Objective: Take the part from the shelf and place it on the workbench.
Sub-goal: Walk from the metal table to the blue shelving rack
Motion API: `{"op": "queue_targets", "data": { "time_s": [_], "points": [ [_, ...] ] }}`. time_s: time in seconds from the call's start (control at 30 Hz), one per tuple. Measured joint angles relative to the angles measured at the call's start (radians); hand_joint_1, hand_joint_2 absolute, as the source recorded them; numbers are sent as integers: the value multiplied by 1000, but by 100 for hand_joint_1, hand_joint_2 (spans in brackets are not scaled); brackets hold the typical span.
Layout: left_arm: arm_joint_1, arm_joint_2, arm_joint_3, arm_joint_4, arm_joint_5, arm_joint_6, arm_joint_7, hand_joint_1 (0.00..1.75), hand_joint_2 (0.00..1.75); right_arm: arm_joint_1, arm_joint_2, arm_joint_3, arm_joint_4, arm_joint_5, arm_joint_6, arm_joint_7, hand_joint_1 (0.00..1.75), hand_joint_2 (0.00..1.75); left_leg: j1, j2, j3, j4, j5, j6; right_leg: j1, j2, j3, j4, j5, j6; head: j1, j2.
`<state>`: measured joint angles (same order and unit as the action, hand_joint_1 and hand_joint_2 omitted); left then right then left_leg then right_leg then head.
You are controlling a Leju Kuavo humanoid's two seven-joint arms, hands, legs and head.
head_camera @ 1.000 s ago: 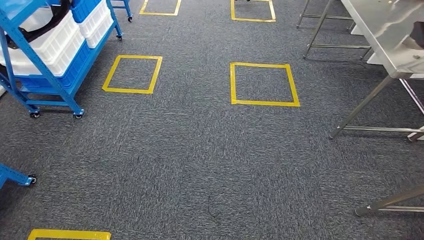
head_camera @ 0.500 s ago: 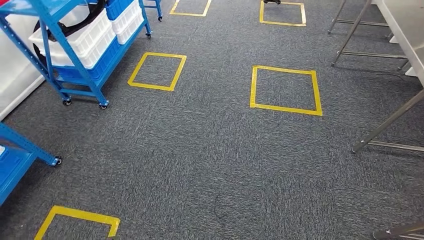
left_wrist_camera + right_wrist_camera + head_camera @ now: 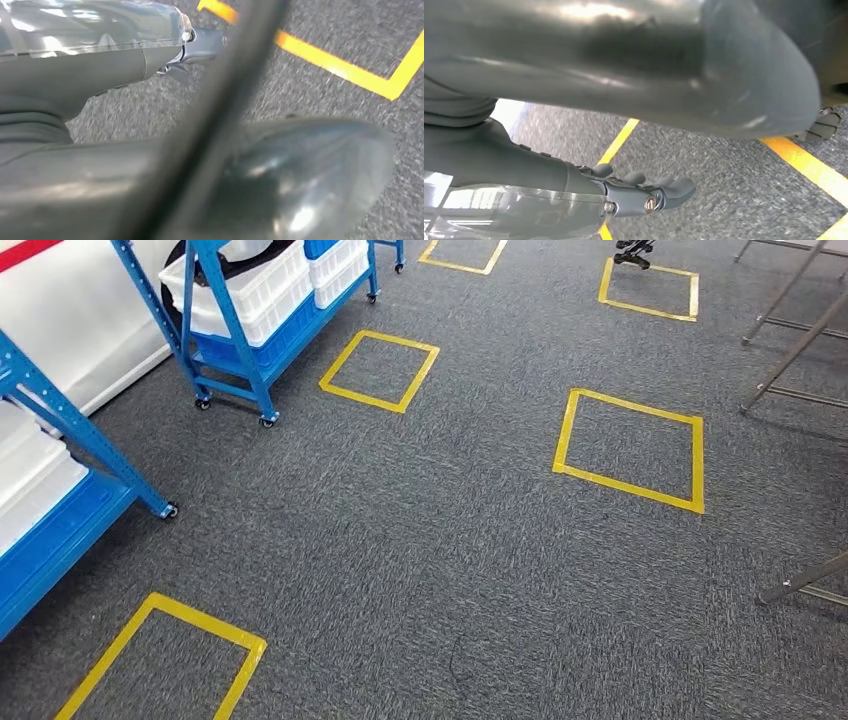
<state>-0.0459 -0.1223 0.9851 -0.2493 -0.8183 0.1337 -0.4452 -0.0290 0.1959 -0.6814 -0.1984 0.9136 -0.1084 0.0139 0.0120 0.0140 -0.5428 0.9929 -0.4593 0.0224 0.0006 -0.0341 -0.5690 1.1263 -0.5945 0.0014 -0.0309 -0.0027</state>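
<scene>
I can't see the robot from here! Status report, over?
Right hand holds nothing; left hand unclear. Blue shelf with white bins ahead left, part not made out. Yellow tape squares on carpet between.

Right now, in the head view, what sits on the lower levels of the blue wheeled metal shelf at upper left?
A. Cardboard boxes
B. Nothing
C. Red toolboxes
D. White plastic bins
D: stacked white plastic bins fill the blue wheeled metal shelf, standing on the grey carpet.

Five yellow tape squares lay on carpet; three blue shelf racks stood left; white bins uncountable.
</scene>
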Motion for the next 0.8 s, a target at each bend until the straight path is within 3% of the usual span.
{"op": "queue_targets", "data": {
  "time_s": [0.07,0.1,0.13,0.17,0.23,0.3,0.37,0.4,0.43,0.47,0.53,0.6,0.63,0.7,0.73,0.8],
  "points": [
    [6,21,5,-3,-7,-36,7,0,0,2,-4,-3,0,0,0,-4,0,0,0,-27,-7,1,4,2,-7,27,-59,125,-56,6,0,0],
    [12,30,8,-5,-13,-54,13,0,0,3,-5,-4,0,0,0,-6,0,0,0,-41,-8,2,5,1,-10,30,-75,157,-59,8,0,0],
    [18,37,9,-7,-20,-67,18,0,0,3,-7,-5,0,0,0,-8,0,0,1,-55,-9,3,6,-1,-14,31,-72,150,-41,10,0,0],
    [23,42,10,-8,-26,-76,24,0,0,3,-8,-5,0,0,-1,-8,0,0,2,-69,-8,4,6,-4,-18,37,-51,103,-5,12,0,0],
    [27,48,11,-10,-37,-81,33,0,0,5,-10,-6,0,0,-2,-9,0,0,4,-96,-11,11,5,-14,-27,79,10,-30,61,16,0,0],
    [27,52,11,-14,-44,-80,42,0,0,5,-10,-7,1,0,-2,-9,0,0,5,-119,-20,16,7,-30,-28,114,38,-97,80,14,0,0],
    [30,55,12,-16,-50,-78,51,0,0,2,-11,-8,2,2,0,-9,0,0,9,-141,-28,13,13,-46,-23,103,39,-102,80,2,0,0],
    [33,56,13,-16,-52,-77,55,0,0,1,-12,-8,2,3,1,-9,0,0,10,-137,-31,16,11,-51,-22,90,41,-106,84,-6,0,0],
    [36,56,14,-16,-54,-77,58,0,0,0,-13,-8,2,4,2,-9,0,0,11,-119,-39,30,1,-54,-21,77,42,-111,87,-14,0,0],
    [37,56,15,-16,-56,-78,60,0,0,1,-14,-8,2,4,3,-9,0,0,10,-92,-56,66,-22,-56,-20,63,43,-116,90,-23,-1,0],
    [33,56,16,-16,-60,-78,61,0,0,3,-14,-8,2,7,5,-11,0,0,8,-38,-110,187,-90,-55,-13,32,41,-118,91,-33,-1,0],
    [30,57,17,-16,-61,-78,61,0,0,5,-15,-8,2,9,9,-12,0,0,8,-25,-153,291,-131,-55,-5,-1,39,-117,89,-37,-1,0],
    [31,58,17,-16,-62,-77,61,0,0,5,-15,-8,2,9,12,-13,0,0,8,-22,-149,296,-125,-54,-2,-16,39,-116,88,-38,-1,0],
    [33,60,18,-16,-64,-77,61,0,0,2,-16,-8,2,10,16,-14,0,0,7,-5,-87,195,-71,-49,1,-41,42,-114,85,-37,-1,0],
    [33,60,18,-16,-66,-77,61,0,0,1,-16,-8,2,9,17,-14,0,0,4,19,-47,125,-48,-43,4,-52,44,-112,83,-34,-1,0],
    [30,62,18,-16,-69,-77,60,0,0,-1,-16,-8,2,9,18,-14,0,0,-5,51,-2,36,-24,-34,7,-70,46,-109,79,-26,-1,0]
  ]
}}
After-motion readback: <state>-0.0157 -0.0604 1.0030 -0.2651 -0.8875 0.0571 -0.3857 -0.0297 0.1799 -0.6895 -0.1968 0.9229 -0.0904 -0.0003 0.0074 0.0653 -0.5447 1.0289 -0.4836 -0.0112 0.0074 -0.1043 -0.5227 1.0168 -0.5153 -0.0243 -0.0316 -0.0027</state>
